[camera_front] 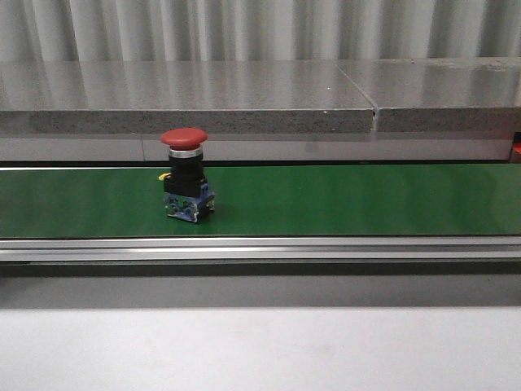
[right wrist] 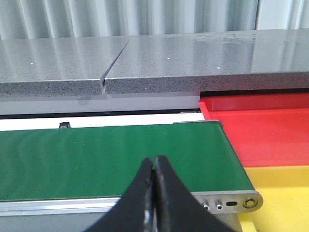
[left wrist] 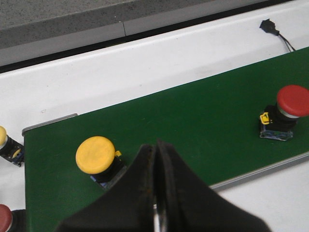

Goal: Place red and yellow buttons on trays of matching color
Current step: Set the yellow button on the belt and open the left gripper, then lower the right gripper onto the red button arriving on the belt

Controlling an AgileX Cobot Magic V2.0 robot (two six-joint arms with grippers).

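Both pincers, left (left wrist: 157, 203) and right (right wrist: 154, 203), are pressed together, empty. Red mushroom-head button (camera_front: 186, 186) stands mid green conveyor belt (camera_front: 366, 199), unpicked; next, one pincer must spread and descend.

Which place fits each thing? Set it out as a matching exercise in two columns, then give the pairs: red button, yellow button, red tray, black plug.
Things:
1. red button
2. yellow button
3. red tray
4. black plug

Places:
A. on the white surface beyond the belt
B. past the belt's end, next to the yellow tray
C. upright on the belt, in the front view
D. on the belt by the left gripper

Pairs: 1-C, 2-D, 3-B, 4-A
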